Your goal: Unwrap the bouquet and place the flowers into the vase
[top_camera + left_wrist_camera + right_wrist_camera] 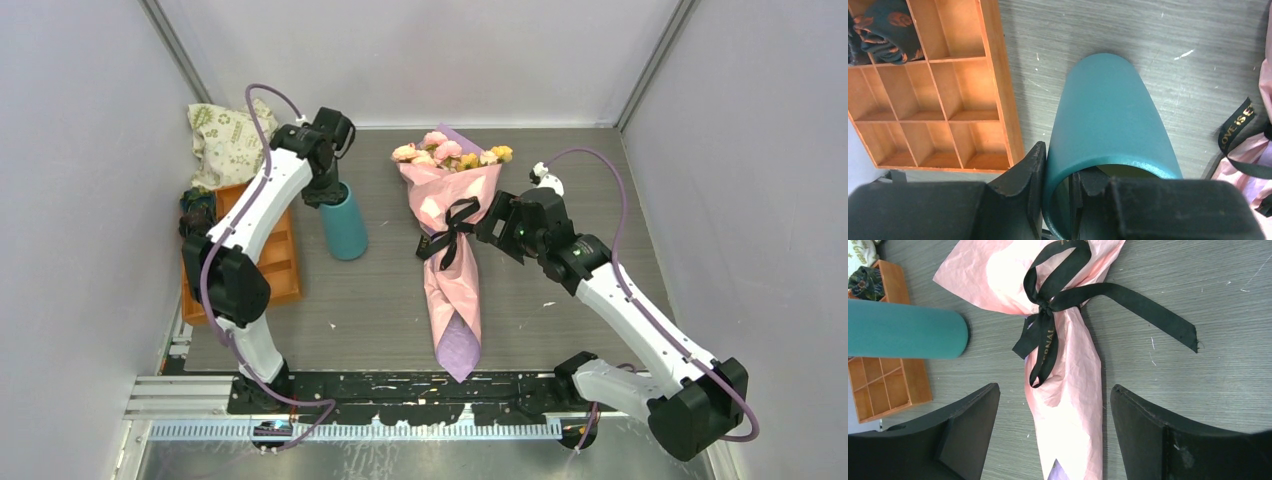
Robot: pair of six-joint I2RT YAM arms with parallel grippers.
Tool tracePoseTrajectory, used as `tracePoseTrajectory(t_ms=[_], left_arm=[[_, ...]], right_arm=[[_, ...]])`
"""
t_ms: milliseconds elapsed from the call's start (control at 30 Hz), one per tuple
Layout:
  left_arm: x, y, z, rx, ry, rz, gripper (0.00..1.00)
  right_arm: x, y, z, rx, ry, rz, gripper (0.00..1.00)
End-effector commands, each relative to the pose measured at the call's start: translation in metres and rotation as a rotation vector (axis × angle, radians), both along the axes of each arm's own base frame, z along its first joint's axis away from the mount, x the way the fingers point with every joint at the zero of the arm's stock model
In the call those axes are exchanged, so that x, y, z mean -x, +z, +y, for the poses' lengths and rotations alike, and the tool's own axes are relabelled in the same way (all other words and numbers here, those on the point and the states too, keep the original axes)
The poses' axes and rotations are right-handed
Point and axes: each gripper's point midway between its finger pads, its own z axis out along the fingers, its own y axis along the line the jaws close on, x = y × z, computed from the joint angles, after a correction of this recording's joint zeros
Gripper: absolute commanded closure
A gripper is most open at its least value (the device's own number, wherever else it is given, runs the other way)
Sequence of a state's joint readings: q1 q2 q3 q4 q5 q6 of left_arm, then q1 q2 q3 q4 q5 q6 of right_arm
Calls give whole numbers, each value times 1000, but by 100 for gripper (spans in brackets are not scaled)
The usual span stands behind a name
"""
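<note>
the task is barely begun. the bouquet [455, 290] lies flat on the table [380, 320] between the two arms, blooms toward the far wall and pointed tail toward the arm bases. it is fully wrapped in pink paper, with lilac lining showing at the tip. the black ribbon [1048, 305] is tied in a bow around the waist of the wrap, and one long tail lies out across the table. the flowers [450, 152] show only as pink, cream and yellow heads at the open top of the paper; no stem is free. the right gripper [1054, 390] hovers just to the right of the bow, its jaws spread wide and holding nothing. the left gripper [1058, 172] is clamped on the rim of the vase [1108, 110], one finger outside the wall and one inside the mouth. the teal vase stands left of the bouquet, near the orange tray [1003, 100], with no flower in it. what is left, by my reading, is nearly everything: undoing the bow, opening the paper, lifting the stems out and setting them in the vase.
</note>
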State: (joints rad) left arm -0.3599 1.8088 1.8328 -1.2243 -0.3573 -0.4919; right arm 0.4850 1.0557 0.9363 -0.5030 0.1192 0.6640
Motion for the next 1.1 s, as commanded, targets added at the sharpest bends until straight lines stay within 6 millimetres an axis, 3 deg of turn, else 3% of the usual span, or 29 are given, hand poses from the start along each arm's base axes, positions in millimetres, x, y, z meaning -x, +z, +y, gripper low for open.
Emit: tracePoseTrajectory(t_ms=[0,67,200,367,500,667,767,900,1000,1067], left_arm=[[2,42,-13,45,-2,-167,100],[3,36,-14,46,0,-154,99],[8,26,-14,36,7,-119,80],[12,28,-11,34,18,-133,70],[16,37,-6,31,27,-158,36],[23,52,-2,41,26,-191,30],[26,74,1,55,37,-244,30],[35,127,8,89,51,-394,31],[52,175,8,118,37,-527,34],[68,200,-2,161,-22,-607,36]], right_arm=[[-2,12,2,-26,-3,-36,13],[-2,11,2,-23,-4,-34,13],[-3,7,3,-23,1,-24,13],[-2,2,5,-26,9,-13,13],[-4,1,8,-32,15,-11,13],[-6,-1,12,-41,25,0,13],[-6,-2,10,-34,20,0,13],[-7,-13,2,9,-12,16,13],[-10,-33,1,43,-21,55,15],[-13,-51,5,55,-7,91,19]])
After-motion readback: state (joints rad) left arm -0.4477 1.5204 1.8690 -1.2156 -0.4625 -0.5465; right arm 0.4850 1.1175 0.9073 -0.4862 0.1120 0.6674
